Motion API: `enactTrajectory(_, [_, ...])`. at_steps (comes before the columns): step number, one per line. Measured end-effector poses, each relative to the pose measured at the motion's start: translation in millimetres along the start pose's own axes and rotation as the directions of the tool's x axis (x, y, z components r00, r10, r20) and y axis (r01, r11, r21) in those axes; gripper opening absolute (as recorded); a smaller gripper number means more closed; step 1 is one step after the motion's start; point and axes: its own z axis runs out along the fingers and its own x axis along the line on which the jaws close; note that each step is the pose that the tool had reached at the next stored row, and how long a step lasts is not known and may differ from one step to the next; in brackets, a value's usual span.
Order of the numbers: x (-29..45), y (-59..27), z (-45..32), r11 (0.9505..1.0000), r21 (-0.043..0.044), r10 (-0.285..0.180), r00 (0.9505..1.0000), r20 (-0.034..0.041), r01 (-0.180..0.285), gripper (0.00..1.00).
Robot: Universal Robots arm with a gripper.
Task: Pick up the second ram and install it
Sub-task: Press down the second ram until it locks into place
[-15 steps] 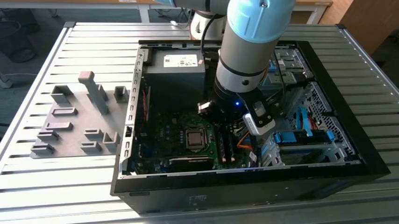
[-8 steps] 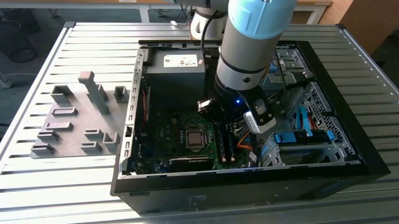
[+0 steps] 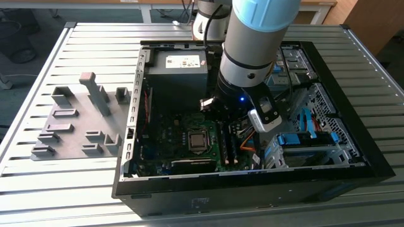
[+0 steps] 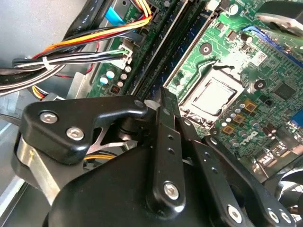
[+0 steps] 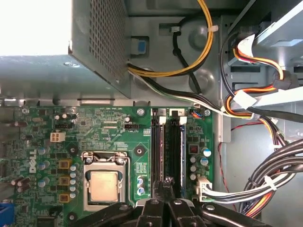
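Note:
Two ram sticks stand edge-up in neighbouring slots (image 5: 159, 146) (image 5: 176, 146) on the green motherboard (image 5: 57, 156), beside the processor socket (image 5: 104, 183). I cannot tell which of them is the second ram. My gripper (image 5: 166, 183) hangs low inside the computer case, its black fingers (image 4: 168, 142) shut, tips together over the two slots (image 4: 182, 54). Nothing shows between the fingers. In the exterior view the gripper (image 3: 221, 114) sits under the wrist, just above the slots (image 3: 228, 142).
The grey power supply (image 3: 180, 71) fills the case's far end. Bundled cables (image 5: 265, 113) run close to the slots. A drive cage (image 3: 309, 144) stands on the exterior view's right. A grey fixture plate with blocks (image 3: 75, 127) lies outside the case.

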Motion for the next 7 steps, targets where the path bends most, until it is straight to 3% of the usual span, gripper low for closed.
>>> enactTrajectory(7, [0.0,0.0,-0.2,1.0000,0.0001,0.000,1.0000,0.0000,0.000,0.11])
